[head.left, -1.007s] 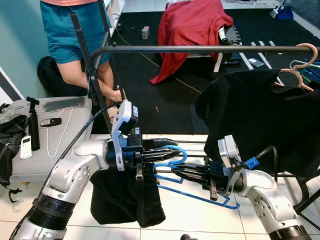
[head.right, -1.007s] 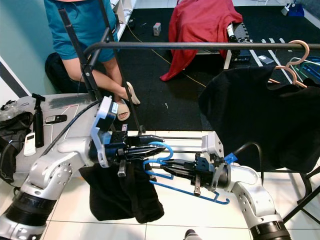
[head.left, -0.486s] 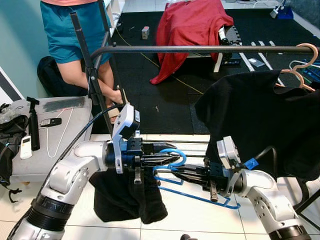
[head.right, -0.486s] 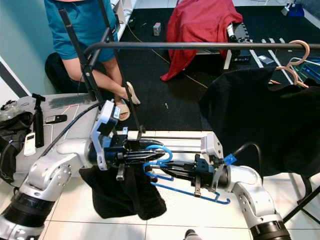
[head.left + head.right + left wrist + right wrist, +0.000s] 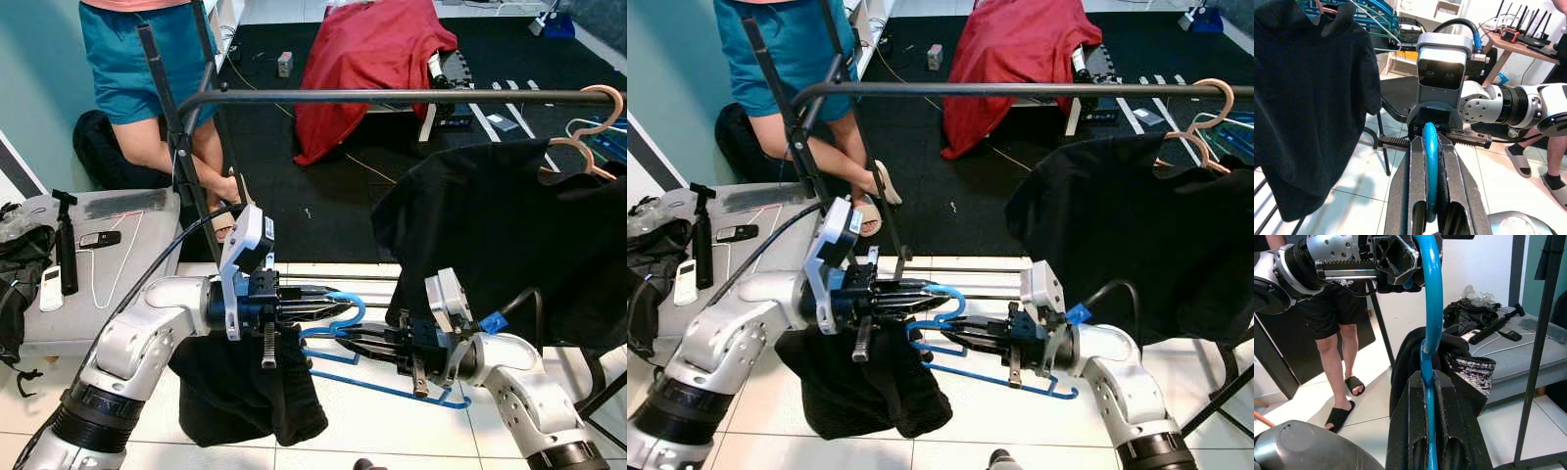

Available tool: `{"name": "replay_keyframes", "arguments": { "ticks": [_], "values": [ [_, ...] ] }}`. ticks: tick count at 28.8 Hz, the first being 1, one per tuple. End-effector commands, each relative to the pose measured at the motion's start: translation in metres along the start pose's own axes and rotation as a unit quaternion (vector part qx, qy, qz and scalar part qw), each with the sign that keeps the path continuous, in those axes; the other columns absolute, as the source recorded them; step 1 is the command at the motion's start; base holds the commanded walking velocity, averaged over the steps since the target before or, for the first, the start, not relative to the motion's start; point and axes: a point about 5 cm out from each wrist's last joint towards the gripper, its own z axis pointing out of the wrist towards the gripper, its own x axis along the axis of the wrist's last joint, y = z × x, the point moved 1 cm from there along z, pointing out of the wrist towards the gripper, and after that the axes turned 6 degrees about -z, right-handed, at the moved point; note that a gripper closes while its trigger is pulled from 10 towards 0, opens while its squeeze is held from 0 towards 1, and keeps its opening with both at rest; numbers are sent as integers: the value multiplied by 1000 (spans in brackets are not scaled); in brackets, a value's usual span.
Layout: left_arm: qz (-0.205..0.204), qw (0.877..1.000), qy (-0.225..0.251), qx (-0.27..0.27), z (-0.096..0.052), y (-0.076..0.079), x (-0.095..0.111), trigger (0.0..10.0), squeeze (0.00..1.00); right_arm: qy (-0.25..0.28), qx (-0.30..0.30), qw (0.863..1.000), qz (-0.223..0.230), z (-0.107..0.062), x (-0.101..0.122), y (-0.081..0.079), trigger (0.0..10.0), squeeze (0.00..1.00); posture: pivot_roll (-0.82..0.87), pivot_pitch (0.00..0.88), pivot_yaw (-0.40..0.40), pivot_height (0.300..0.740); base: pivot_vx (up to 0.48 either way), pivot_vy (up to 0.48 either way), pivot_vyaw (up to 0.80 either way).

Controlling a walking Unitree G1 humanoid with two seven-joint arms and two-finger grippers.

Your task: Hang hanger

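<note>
Both arms meet low in front of the rail [image 5: 392, 96], below and short of it. The left end effector [image 5: 328, 305] is clamped on the hook of the blue hanger [image 5: 338, 311]; in the left wrist view its fingers [image 5: 1418, 181] press against either side of the blue hook. The right end effector [image 5: 362, 341] faces it from the other side and grips the hanger's neck, the fingers [image 5: 1410, 431] closed on the blue rod in the right wrist view. The hanger lies tilted between the two, its lower bar [image 5: 392, 389] running down toward the right arm, above the tiled floor [image 5: 372, 431]. A black garment [image 5: 245, 387] droops from the hanger under the left arm.

On the rail, a black shirt [image 5: 490, 230] hangs on a pink hanger [image 5: 593, 117] at the robot's right end. A red cloth [image 5: 367, 59] lies draped beyond the rail. A person [image 5: 137, 78] in teal stands at the left, by a grey bench [image 5: 127, 235] with a white cable [image 5: 118, 257] and remotes [image 5: 51, 289].
</note>
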Motion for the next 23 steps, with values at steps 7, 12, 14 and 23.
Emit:
{"name": "replay_keyframes", "arguments": {
  "ticks": [7, 12, 14, 23],
  "values": [
    [1, 1000, 15, 3, -1, 1, 1, 0, 0, 9, -4, 1000, -19, 1, 5, 3, 10000, 0, -79, 142, 35, 740, 0, 0, 0],
    [10, 1000, 25, 14, -1, -2, 5, 0, 0, 7, -5, 1000, -15, 2, 6, 7, 10000, 0, -80, 148, 33, 740, 0, 0, 0],
    [10, 1000, 25, 14, -1, -2, 5, 0, 0, 7, -5, 1000, -15, 2, 6, 7, 10000, 0, -80, 148, 33, 740, 0, 0, 0],
    [17, 999, 40, 29, -2, -4, 9, 0, 0, 10, -11, 999, -29, -1, 8, 9, 10000, 1000, -82, 155, 32, 740, 0, 0, 0]
  ]
}}
